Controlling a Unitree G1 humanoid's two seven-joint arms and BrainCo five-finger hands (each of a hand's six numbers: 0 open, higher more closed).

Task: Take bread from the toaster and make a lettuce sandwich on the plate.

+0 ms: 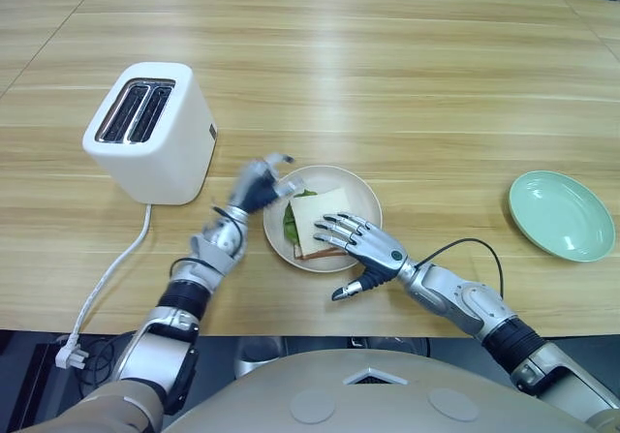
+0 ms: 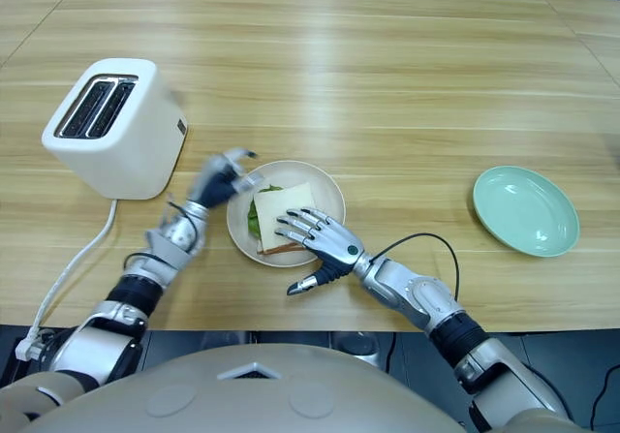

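Right hand, fingers spread and empty, lies over the top bread slice covering the lettuce on the plate near the desk's front edge: best press flat and lightly, the curled, empty left hand moving quickly above the rim.

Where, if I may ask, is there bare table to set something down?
Free: the table between plate and green dish, and the whole far half beyond the toaster. Crowded: around the plate, where left hand and right hand sit at the sandwich.
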